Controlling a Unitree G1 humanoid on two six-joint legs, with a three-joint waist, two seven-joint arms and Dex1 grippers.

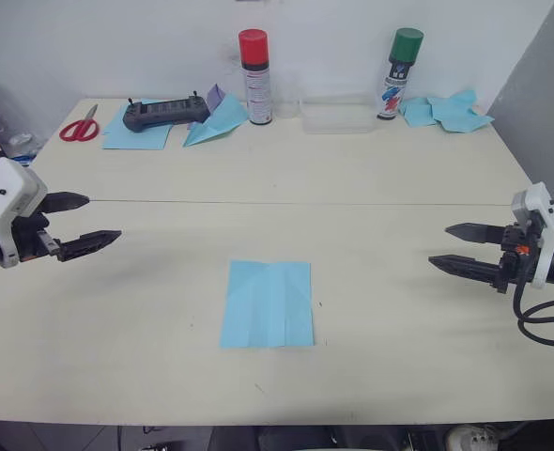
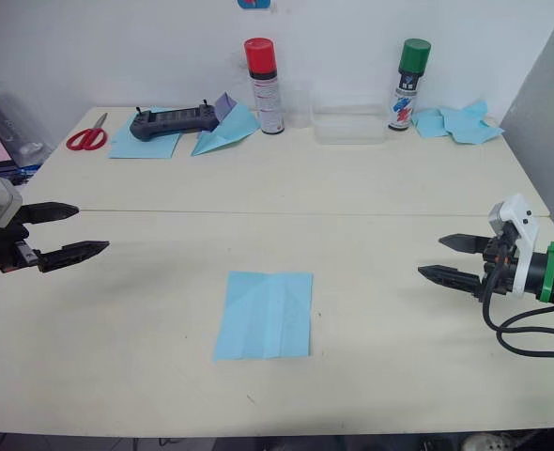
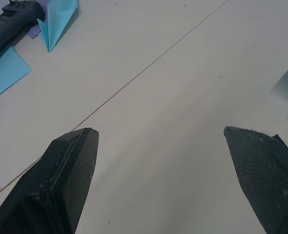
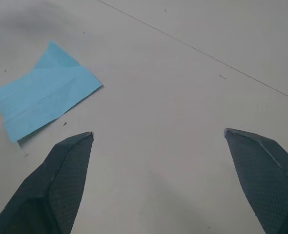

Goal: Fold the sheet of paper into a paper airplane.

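Left eye view: sheet of paper (image 1: 268,304) lies flat on counter (image 1: 399,357), creased but unfolded; left hand (image 1: 82,224) and right hand (image 1: 460,247) both spread, well apart from it; folding not begun, next move probably a reach-in to lift an edge.

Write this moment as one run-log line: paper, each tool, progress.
sheet of paper: flat, creased, unfolded | left tool: open, clear of paper | right tool: open, clear | folding: not yet begun
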